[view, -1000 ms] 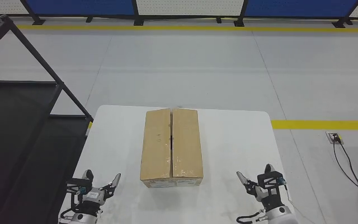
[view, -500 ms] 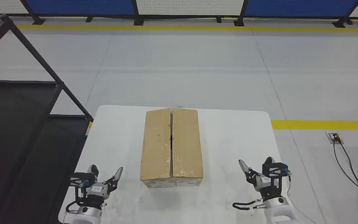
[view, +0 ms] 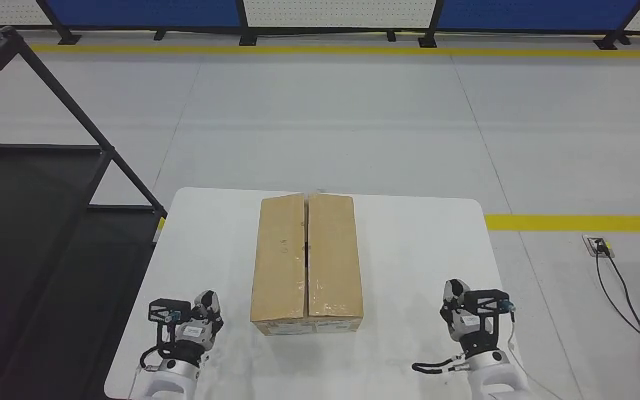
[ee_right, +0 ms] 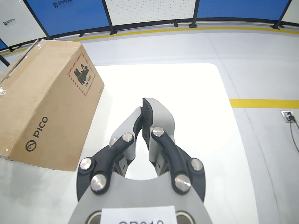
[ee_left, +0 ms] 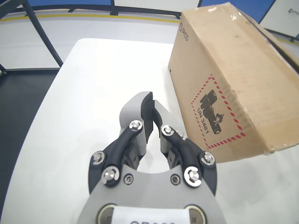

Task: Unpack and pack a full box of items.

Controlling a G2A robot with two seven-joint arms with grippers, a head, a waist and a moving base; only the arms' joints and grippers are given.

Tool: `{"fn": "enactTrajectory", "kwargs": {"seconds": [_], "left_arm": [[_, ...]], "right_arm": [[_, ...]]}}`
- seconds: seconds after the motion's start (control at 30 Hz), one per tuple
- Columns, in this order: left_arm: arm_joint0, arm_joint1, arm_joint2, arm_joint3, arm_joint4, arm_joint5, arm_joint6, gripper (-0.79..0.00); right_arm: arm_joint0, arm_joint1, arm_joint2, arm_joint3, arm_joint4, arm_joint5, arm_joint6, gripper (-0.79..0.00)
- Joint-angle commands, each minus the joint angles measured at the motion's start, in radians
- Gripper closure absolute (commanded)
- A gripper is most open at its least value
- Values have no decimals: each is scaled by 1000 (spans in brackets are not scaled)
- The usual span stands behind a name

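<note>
White table [view: 420,250] carries the closed box [view: 306,262] at its centre, and over its near corners I log left gripper [ee_left: 150,100] and right gripper [ee_right: 143,105] gone from spread to pressed together, empty, so unpacking looks unstarted.

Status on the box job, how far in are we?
Done: nothing visible. The brown cardboard box sits on the white table with top flaps closed, no items out. In hand: nothing; left claw and right claw are shut, empty, either side of the box, apart from it. Left: opening, unpacking, repacking.
</note>
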Motion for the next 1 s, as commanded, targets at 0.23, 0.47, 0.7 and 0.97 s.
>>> {"fn": "enactTrajectory", "kwargs": {"seconds": [0.23, 0.47, 0.7, 0.97], "left_arm": [[-41, -8, 115, 47, 103, -74, -27, 0], [-58, -14, 158, 40, 131, -98, -32, 0], [-72, -18, 212, 31, 173, -136, -49, 0], [-70, -23, 196, 39, 124, -98, -41, 0]], "right_arm": [[-3, 3, -1, -1, -53, -120, -35, 0], [-19, 7, 25, -14, -45, -205, -48, 0], [-44, 11, 51, -38, -59, -245, -58, 0], [-69, 13, 83, -41, -48, -271, -76, 0]]}}
